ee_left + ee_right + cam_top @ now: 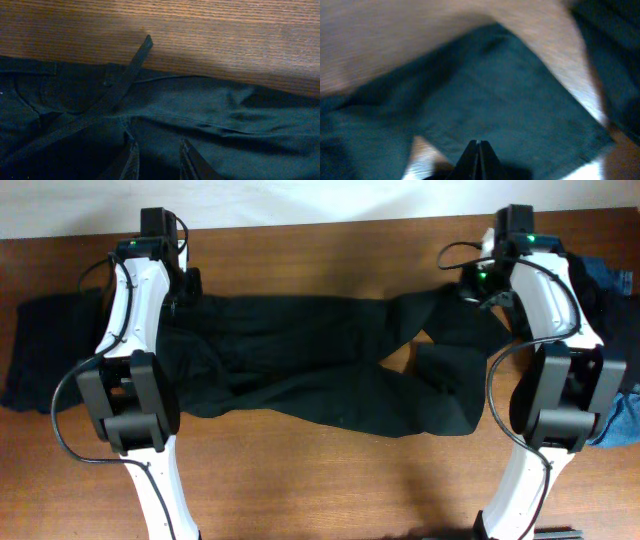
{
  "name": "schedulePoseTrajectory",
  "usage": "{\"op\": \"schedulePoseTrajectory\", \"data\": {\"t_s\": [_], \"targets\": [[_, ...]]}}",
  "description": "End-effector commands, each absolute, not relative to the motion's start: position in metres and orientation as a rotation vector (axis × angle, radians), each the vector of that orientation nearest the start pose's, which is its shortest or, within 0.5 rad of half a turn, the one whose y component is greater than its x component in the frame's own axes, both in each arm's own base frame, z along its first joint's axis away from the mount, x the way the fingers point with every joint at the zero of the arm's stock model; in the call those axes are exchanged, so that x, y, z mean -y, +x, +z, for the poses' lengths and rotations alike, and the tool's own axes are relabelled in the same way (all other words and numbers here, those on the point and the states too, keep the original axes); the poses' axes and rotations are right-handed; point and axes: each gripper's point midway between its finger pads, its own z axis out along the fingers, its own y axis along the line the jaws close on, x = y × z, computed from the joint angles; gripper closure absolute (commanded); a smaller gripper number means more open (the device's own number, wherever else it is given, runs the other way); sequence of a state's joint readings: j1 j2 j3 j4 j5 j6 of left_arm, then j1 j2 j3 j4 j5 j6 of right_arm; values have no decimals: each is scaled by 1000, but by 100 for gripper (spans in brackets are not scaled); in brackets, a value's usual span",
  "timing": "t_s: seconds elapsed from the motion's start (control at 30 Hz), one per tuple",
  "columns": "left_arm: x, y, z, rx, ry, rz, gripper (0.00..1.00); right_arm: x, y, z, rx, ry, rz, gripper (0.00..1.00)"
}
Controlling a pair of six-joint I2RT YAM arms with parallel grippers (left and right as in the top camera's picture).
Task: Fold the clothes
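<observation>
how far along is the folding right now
Early. Possibly done: the dark piece at the left edge, though its folds are hard to see. In hand: the black trousers lie spread along the table, legs crossed; the left gripper is at the waist end, the right gripper shut over a leg, grip unclear. Left: folding them, then the blue piece at the right edge.

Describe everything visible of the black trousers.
The black trousers are soft, matte fabric, spread lengthwise across the wooden table, creased. The waist lies at the left, a thin strap trailing onto the wood. The legs run right, overlapping around a bare gap. The right gripper is shut by one leg, contact unclear.
</observation>
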State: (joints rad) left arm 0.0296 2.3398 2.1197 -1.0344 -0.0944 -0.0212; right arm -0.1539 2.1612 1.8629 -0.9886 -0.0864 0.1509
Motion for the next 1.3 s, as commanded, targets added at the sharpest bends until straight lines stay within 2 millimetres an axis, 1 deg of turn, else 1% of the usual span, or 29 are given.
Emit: {"op": "schedulePoseTrajectory", "data": {"t_s": [0.0, 0.1, 0.2, 0.3, 0.37, 0.47, 0.53, 0.67, 0.83, 0.9, 1.1, 1.27], "targets": [[-35, 531, 71, -2832, -79, 150, 73, 87, 476, 74, -2831, 523, -20, 96], [-35, 529, 70, -2843, -78, 150, 73, 102, 478, 75, -2821, 473, -48, 96], [-35, 527, 70, -2851, -78, 150, 73, 112, 478, 69, -2835, 401, -35, 96], [-35, 526, 70, -2853, -78, 149, 73, 116, 476, 50, -2882, 253, 18, 96], [-34, 526, 69, -2855, -76, 140, 73, 115, 475, 32, -2910, 156, 73, 96], [-34, 524, 69, -2864, -75, 140, 73, 120, 480, 12, -2915, 108, 68, 96], [-33, 521, 68, -2878, -75, 140, 73, 129, 488, 7, -2889, 115, 23, 96], [-33, 514, 66, -2906, -74, 141, 73, 141, 502, 13, -2822, 130, -5, 96], [-33, 512, 66, -2916, -73, 141, 72, 163, 504, 11, -2791, 180, -31, 96], [-32, 512, 66, -2916, -71, 141, 72, 174, 502, 9, -2785, 209, -37, 96], [-32, 508, 65, -2931, -70, 142, 72, 215, 489, 8, -2768, 320, -65, 96], [-32, 508, 65, -2932, -69, 142, 73, 254, 471, 8, -2751, 430, -87, 96]]}}
